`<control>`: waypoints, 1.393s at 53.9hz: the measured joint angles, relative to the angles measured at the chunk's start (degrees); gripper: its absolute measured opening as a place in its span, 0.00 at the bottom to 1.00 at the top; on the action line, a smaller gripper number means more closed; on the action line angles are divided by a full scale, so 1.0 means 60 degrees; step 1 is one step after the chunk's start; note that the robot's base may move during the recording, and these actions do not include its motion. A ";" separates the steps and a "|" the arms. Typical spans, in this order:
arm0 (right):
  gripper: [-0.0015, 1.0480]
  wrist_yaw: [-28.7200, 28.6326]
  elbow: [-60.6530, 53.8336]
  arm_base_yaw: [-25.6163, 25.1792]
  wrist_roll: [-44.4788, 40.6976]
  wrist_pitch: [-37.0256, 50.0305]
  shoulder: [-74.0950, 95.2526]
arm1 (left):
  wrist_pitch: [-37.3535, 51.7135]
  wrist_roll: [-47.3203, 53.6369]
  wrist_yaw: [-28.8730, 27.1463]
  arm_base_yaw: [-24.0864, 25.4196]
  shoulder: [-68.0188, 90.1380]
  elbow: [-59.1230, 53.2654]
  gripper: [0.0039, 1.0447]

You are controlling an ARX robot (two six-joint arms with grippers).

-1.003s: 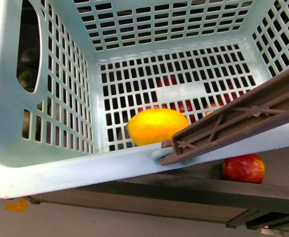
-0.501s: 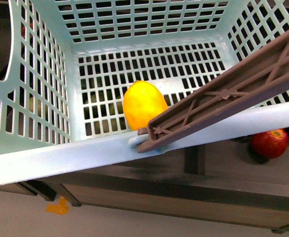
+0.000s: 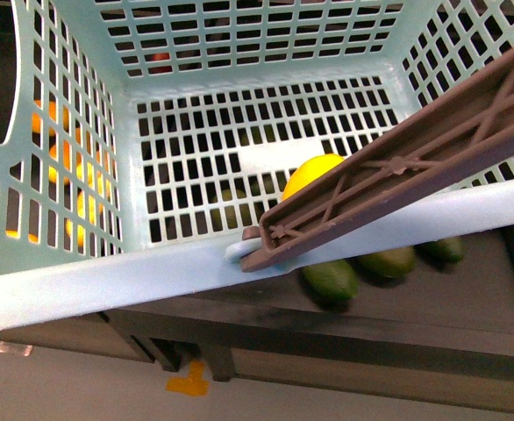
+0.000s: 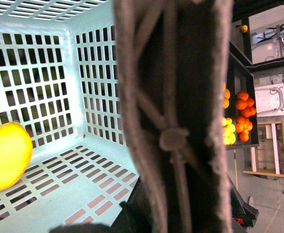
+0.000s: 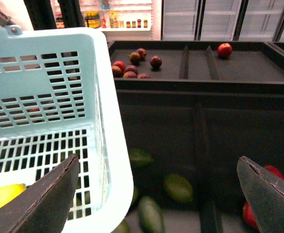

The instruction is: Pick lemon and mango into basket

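Observation:
The light turquoise basket (image 3: pixel 108 281) fills the front view, its brown handle (image 3: pixel 397 167) lying across the near rim. A yellow lemon (image 3: pixel 314 171) lies on its slotted floor, partly hidden by the handle. It also shows in the left wrist view (image 4: pixel 6 155) and the right wrist view (image 5: pixel 4 196). My left gripper (image 4: pixel 171 218) is shut on the basket's handle (image 4: pixel 176 121). My right gripper (image 5: pixel 156 194) is open and empty beside the basket's rim (image 5: pixel 113 145), above green mangoes (image 5: pixel 178 187) in a dark bin. Green mangoes (image 3: pixel 330 281) also show below the basket.
Dark shelf bins with dividers (image 5: pixel 200 136) hold the fruit. Red apples (image 5: pixel 224 49) lie in the far bins and one (image 5: pixel 273 172) near the right finger. Orange and yellow fruit (image 3: pixel 55 158) shows through the basket's left wall, and stacked on a shelf (image 4: pixel 239 111).
The basket has shifted along the shelf: red apples below it gave way to green mangoes. The lemon rolled right on the basket floor, behind the handle.

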 joint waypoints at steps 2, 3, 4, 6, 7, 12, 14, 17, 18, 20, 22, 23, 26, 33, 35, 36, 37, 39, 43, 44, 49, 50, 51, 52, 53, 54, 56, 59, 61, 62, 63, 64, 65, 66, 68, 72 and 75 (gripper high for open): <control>0.92 0.0007 0.0000 0.0000 0.0000 0.0000 0.0000 | 0.0000 0.0022 0.0000 0.0000 -0.0004 0.0000 0.04; 0.92 0.0007 0.0000 0.0000 0.0000 0.0000 0.0004 | 0.0000 0.0029 0.0000 0.0000 -0.0004 0.0000 0.04; 0.92 0.0007 0.0000 0.0000 0.0000 0.0000 0.0004 | 0.0000 0.0029 -0.0004 0.0000 -0.0004 0.0000 0.04; 0.92 0.0011 0.0000 0.0000 0.0000 0.0000 0.0004 | 0.0000 0.0007 0.0004 0.0000 -0.0004 0.0000 0.04; 0.92 0.0007 0.0000 0.0000 0.0000 0.0000 0.0004 | 0.0000 0.0000 0.0040 0.0000 -0.0004 0.0000 0.04; 0.92 0.0000 0.0000 0.0000 0.0000 0.0000 0.0000 | -0.0004 0.0004 0.0033 0.0000 -0.0004 0.0000 0.04; 0.92 0.0015 0.0004 0.0000 0.0000 0.0000 0.0004 | 0.0000 0.0007 0.0018 0.0000 -0.0004 0.0000 0.04; 0.92 0.0015 -0.0004 0.0000 0.0000 -0.0004 0.0004 | 0.0000 0.0015 0.0000 0.0000 -0.0004 0.0000 0.04; 0.92 0.0018 -0.0004 0.0000 0.0000 0.0000 0.0004 | 0.0000 0.0011 0.0004 0.0000 -0.0004 0.0000 0.04; 0.92 0.0007 -0.0004 -0.0007 0.0000 0.0000 0.0000 | 0.0000 -0.0007 0.0022 0.0000 -0.0004 0.0000 0.04; 0.92 0.0004 -0.0004 -0.0007 0.0000 0.0000 0.0004 | 0.0000 -0.0004 0.0047 0.0000 -0.0004 0.0000 0.04; 0.92 0.0004 0.0000 -0.0007 0.0000 0.0000 0.0004 | 0.0000 0.0004 0.0040 0.0000 -0.0004 0.0000 0.04; 0.92 0.0000 -0.0004 -0.0007 0.0000 0.0000 0.0011 | 0.0000 0.0000 0.0000 0.0000 -0.0004 0.0000 0.04; 0.92 0.0025 -0.0007 -0.0011 0.0000 0.0000 -0.0007 | 0.0000 0.0011 0.0040 -0.0004 -0.0011 0.0000 0.04; 0.92 0.0018 -0.0007 -0.0011 0.0000 0.0000 -0.0004 | 0.0000 0.0025 0.0040 -0.0004 -0.0011 0.0000 0.04; 0.92 0.0018 -0.0004 -0.0011 0.0000 0.0000 0.0011 | 0.0000 0.0015 0.0044 -0.0004 -0.0011 0.0000 0.04; 0.92 0.0015 -0.0004 -0.0011 0.0000 0.0000 0.0015 | 0.0000 0.0004 0.0044 -0.0004 -0.0011 0.0000 0.04; 0.92 -0.0004 -0.0011 -0.0007 0.0000 -0.0004 0.0015 | 0.0000 -0.0026 0.0044 0.0000 -0.0011 0.0000 0.04; 0.92 0.0015 -0.0007 -0.0015 0.0000 0.0000 0.0000 | 0.0000 -0.0022 0.0040 0.0000 -0.0015 0.0000 0.04; 0.92 0.0004 -0.0007 -0.0015 -0.0004 0.0000 0.0000 | 0.0000 -0.0011 0.0022 -0.0004 -0.0015 0.0000 0.04; 0.92 0.0000 -0.0007 -0.0015 0.0000 0.0000 0.0004 | 0.0000 0.0004 0.0000 -0.0004 -0.0015 0.0000 0.04; 0.92 0.0015 -0.0007 -0.0015 0.0000 0.0000 0.0000 | 0.0000 0.0004 0.0015 -0.0004 -0.0015 0.0000 0.04; 0.92 0.0022 -0.0007 -0.0015 0.0000 0.0000 0.0000 | 0.0000 0.0004 0.0029 -0.0004 -0.0015 0.0000 0.04; 0.92 0.0018 -0.0007 -0.0015 0.0000 0.0000 0.0004 | 0.0000 0.0004 0.0033 -0.0004 -0.0015 0.0000 0.04; 0.92 0.0022 -0.0007 -0.0015 0.0000 0.0000 0.0004 | 0.0000 0.0004 0.0033 0.0000 -0.0015 0.0000 0.04; 0.92 0.0015 -0.0007 -0.0015 0.0000 0.0000 0.0004 | -0.0004 0.0004 0.0025 0.0000 -0.0015 0.0000 0.04; 0.92 0.0007 -0.0007 -0.0015 0.0000 0.0000 0.0004 | -0.0004 -0.0015 0.0018 0.0000 -0.0015 0.0000 0.04; 0.92 0.0000 -0.0007 -0.0015 0.0000 0.0000 0.0000 | 0.0000 -0.0015 0.0033 -0.0004 -0.0022 0.0000 0.04; 0.92 -0.0004 -0.0011 -0.0015 0.0000 -0.0004 0.0004 | 0.0000 0.0011 0.0007 0.0000 -0.0022 0.0000 0.04; 0.92 0.0000 -0.0011 -0.0015 0.0000 -0.0004 0.0004 | -0.0004 0.0007 -0.0004 0.0000 -0.0022 0.0000 0.04; 0.92 0.0011 -0.0007 -0.0015 0.0000 0.0000 0.0004 | -0.0004 -0.0007 -0.0004 0.0000 -0.0022 0.0000 0.04; 0.92 0.0004 -0.0007 -0.0015 0.0000 0.0000 0.0004 | 0.0000 -0.0007 -0.0004 -0.0004 -0.0022 0.0000 0.04; 0.92 0.0007 -0.0007 -0.0015 0.0000 -0.0004 0.0004 | 0.0000 -0.0004 0.0004 -0.0004 -0.0022 0.0000 0.04; 0.92 0.0025 -0.0007 -0.0015 0.0000 0.0000 0.0004 | 0.0000 0.0011 0.0011 -0.0004 -0.0022 0.0000 0.04; 0.92 0.0011 -0.0007 -0.0015 0.0000 -0.0004 0.0004 | 0.0000 0.0022 0.0015 0.0000 -0.0022 0.0000 0.04; 0.92 0.0011 -0.0007 -0.0015 -0.0004 -0.0004 0.0004 | 0.0000 0.0011 0.0033 -0.0004 -0.0022 0.0000 0.04; 0.92 0.0000 -0.0007 -0.0015 0.0000 -0.0004 0.0000 | 0.0000 0.0000 0.0036 -0.0004 -0.0022 0.0000 0.04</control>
